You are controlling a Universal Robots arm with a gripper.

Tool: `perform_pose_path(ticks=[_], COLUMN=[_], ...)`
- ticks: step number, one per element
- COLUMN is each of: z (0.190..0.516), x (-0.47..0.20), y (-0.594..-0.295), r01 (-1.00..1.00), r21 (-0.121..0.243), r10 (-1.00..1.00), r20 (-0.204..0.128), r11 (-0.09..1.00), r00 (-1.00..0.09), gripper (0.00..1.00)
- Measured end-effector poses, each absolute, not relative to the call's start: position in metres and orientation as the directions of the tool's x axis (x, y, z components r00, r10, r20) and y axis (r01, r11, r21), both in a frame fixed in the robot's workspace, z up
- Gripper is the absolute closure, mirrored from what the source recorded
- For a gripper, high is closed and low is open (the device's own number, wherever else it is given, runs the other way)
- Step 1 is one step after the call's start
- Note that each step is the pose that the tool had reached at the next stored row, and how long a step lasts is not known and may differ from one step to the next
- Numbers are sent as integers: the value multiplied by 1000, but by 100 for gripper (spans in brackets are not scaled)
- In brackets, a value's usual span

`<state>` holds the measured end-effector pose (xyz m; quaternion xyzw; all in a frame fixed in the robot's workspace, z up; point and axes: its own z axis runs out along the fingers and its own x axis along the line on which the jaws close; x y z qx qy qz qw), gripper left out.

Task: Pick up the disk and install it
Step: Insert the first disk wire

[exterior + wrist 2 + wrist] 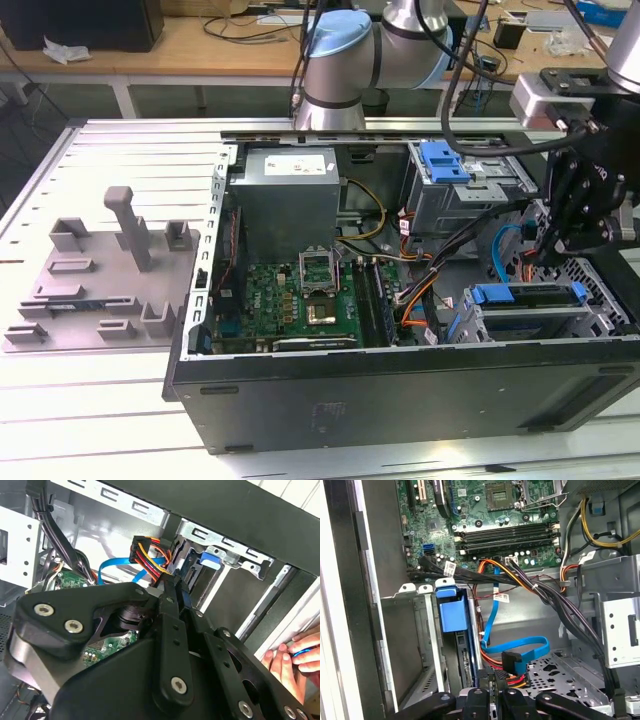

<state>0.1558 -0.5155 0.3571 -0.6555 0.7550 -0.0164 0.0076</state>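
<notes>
You are looking into one open computer case (400,395) lying on its side on a slatted table (120,420); the one disk (453,615) stands on edge in a slot of the silver drive cage (415,630) at the case's front corner, toward the exterior view's right; of it you see mostly the bright blue plastic frame, with a squared blue tab at its outer end and a dark edge beneath, while the silver body is largely hidden by the cage; in the exterior view it reads as two blue end pieces with a dark stretch between them along the cage top. The one black gripper (491,677) hangs just beside the disk's end, above a bundle of coloured wires (147,555) and one flat blue cable (520,647); its two fingers (170,610) look nearly closed with something thin between them, not touching the disk. One second blue plastic piece (445,162) sits on the other cage; one person's hand (295,655) rests at the case edge; one grey holder (100,270) lies outside the case.
</notes>
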Motion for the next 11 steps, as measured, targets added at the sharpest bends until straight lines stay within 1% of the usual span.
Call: perform_pose_path(ticks=[3, 11], z=[357, 357], x=[156, 156], y=[-520, -527], r01=[-990, -992], r21=[-34, -30], r10=[-991, -992], r20=[7, -16], r11=[135, 125], r00=[-136, -125], gripper=[84, 84])
